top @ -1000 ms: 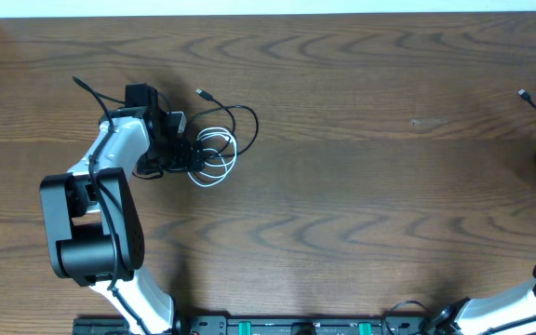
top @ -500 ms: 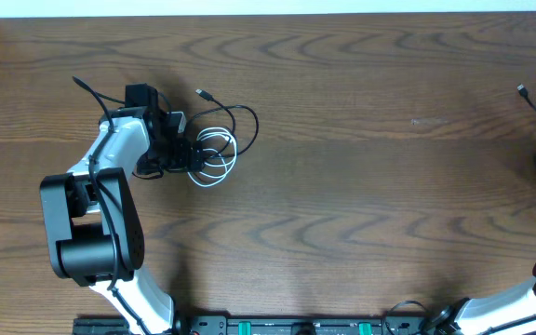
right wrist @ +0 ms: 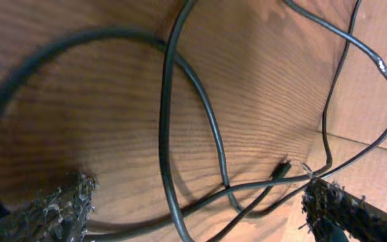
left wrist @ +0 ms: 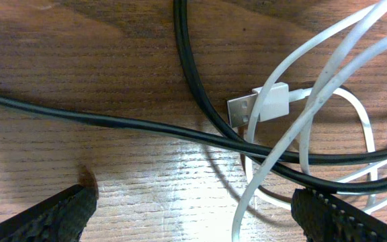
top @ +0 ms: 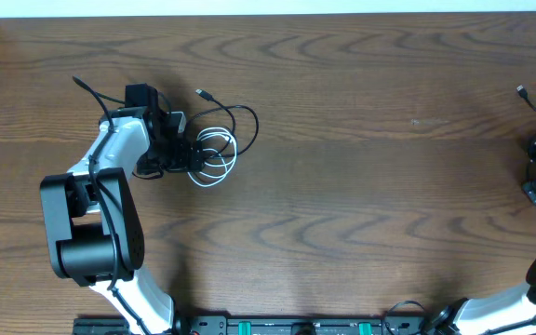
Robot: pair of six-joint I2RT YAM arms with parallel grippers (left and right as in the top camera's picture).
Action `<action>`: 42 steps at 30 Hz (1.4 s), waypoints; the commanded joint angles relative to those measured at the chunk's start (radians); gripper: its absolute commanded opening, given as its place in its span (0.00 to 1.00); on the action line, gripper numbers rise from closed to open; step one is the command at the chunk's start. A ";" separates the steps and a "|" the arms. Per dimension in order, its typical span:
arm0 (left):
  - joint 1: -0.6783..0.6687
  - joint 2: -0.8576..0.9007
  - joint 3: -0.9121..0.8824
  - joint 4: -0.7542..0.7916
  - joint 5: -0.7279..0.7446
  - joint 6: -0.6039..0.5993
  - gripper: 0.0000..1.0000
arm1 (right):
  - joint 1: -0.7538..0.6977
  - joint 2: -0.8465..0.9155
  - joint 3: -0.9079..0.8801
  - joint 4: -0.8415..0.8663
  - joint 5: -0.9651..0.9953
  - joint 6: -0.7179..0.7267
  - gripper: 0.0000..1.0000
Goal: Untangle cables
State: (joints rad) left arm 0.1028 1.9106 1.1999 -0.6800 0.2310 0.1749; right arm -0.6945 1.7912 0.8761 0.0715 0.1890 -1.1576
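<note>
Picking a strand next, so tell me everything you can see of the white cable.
The white cable is a thin, smooth, plastic-looking cord, lying slack in several overlapping loops on the wooden table, left of centre. Its flat plug, white housing with a metal tip, lies among the loops. Thin black cables cross and touch it. Nothing grips it.

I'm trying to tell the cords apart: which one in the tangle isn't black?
The white cable, looped among the black cables, with a flat white metal-tipped plug.

Overhead top-down; wrists close over cables (top: 214,147)
</note>
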 commanded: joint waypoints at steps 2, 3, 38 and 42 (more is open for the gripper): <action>0.001 0.013 -0.005 -0.003 0.005 -0.013 0.98 | 0.002 -0.084 0.000 -0.004 -0.051 0.094 0.99; 0.001 0.013 -0.005 -0.003 0.005 -0.013 0.98 | 0.002 -0.103 0.000 -0.002 -0.054 0.110 0.99; 0.001 0.012 -0.005 -0.003 0.005 -0.013 0.98 | 0.815 0.036 0.003 0.143 -0.806 1.501 0.99; 0.001 0.013 -0.005 -0.003 0.005 -0.013 0.98 | 0.959 0.036 0.003 0.204 -0.805 1.501 0.99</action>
State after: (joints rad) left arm 0.1028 1.9106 1.1999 -0.6800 0.2310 0.1749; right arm 0.1791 1.8244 0.8757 0.2501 -0.6029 0.3347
